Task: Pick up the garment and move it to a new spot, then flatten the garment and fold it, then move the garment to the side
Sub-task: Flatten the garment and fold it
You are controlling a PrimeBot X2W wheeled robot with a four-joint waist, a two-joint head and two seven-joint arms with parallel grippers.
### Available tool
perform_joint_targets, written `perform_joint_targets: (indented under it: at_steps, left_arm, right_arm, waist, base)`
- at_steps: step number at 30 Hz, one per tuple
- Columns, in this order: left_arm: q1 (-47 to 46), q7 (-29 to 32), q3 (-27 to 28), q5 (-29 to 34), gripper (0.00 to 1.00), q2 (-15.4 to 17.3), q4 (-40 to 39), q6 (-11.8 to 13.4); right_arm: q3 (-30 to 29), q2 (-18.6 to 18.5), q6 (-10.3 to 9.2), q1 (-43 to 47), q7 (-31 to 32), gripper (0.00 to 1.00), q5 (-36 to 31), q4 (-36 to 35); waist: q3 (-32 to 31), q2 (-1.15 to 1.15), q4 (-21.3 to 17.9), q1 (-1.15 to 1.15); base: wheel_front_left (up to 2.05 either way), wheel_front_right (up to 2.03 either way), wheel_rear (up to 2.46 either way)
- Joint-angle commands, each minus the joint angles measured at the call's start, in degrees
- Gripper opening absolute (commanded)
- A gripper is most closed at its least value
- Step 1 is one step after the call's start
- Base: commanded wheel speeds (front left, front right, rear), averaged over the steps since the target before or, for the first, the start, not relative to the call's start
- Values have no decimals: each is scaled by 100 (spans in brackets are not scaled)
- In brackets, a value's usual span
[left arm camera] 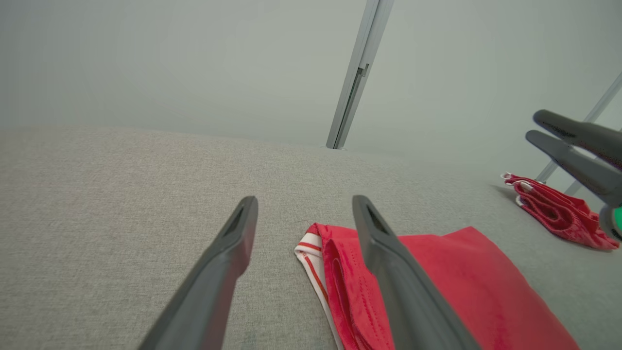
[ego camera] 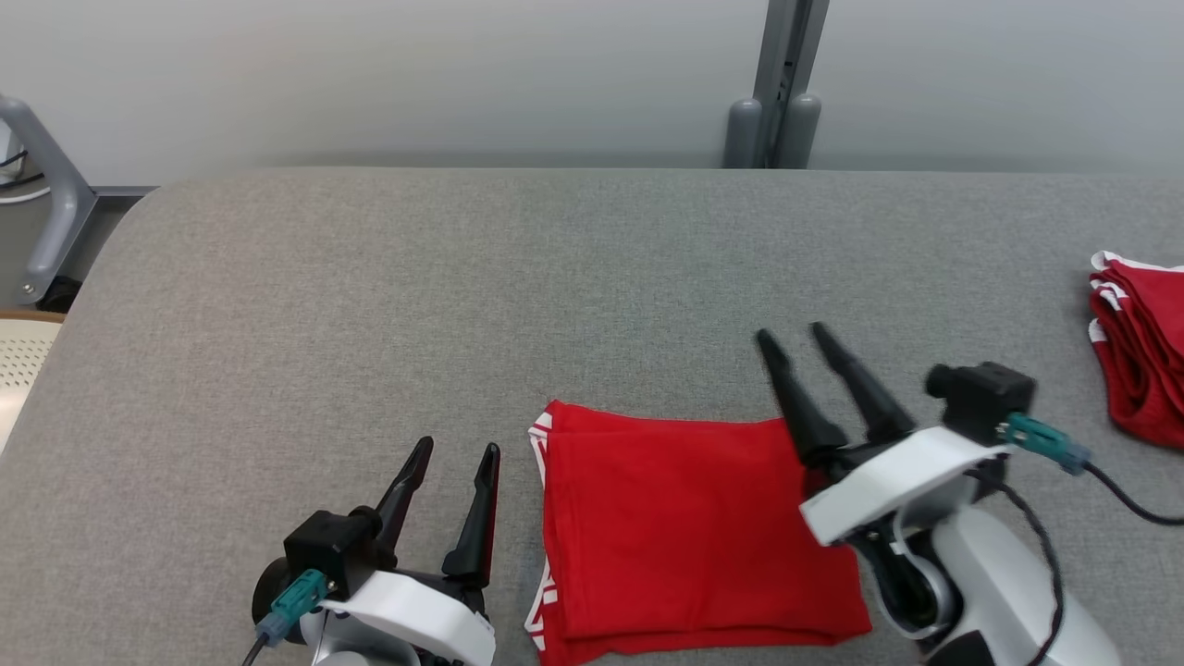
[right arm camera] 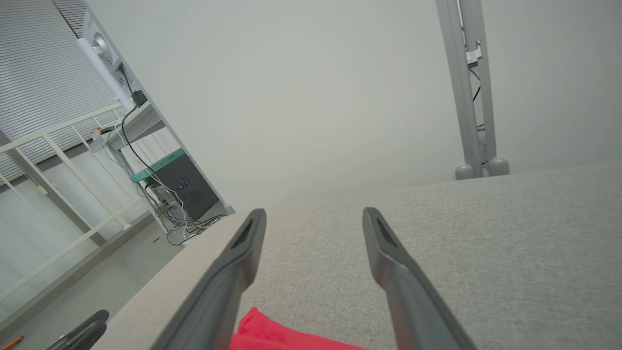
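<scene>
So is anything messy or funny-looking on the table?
Nothing really stands out. The folded red garment lies flat on the grey table, only turned a little crooked. The other red pile on the right looks a bit rumpled, but nothing is spilled or torn.

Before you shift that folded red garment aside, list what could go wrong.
1. The folded garment is several loose layers; the open right pincer, over its far right corner, might catch only the top one and undo the fold.
2. Carried right, it could bump the red pile.

Head cam downward, wrist cams low, all share garment (ego camera: 684, 527)
</scene>
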Motion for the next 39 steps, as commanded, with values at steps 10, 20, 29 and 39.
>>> perform_joint_targets:
  at_steps: [10, 20, 29, 39]
  left_arm:
    - [-124, -22, 155, 168, 100, 13, -92, 87]
    - [200, -23, 571, 473, 100, -80, -197, 41]
    - [477, -23, 893, 754, 100, -181, -216, -37]
    - [645, -23, 1125, 1023, 100, -283, -203, -188]
  right_arm:
    - [-1678, 34, 3, 907, -369, 100, -1768, -716]
    - [-2531, 328, 3, 1758, -397, 100, -2491, -1381]
    - [-2588, 346, 3, 2013, -421, 100, -2351, -1399]
    - [-2617, 347, 3, 2068, -417, 100, -2442, -1261]
  waist:
    - [-39, 0, -105, 0]
    - [-186, 0, -192, 0]
    - [-304, 0, -202, 0]
    - [-379, 0, -136, 0]
  base:
    - [0, 0, 0]
    - [0, 0, 0]
    - [0, 0, 0]
    - [0, 0, 0]
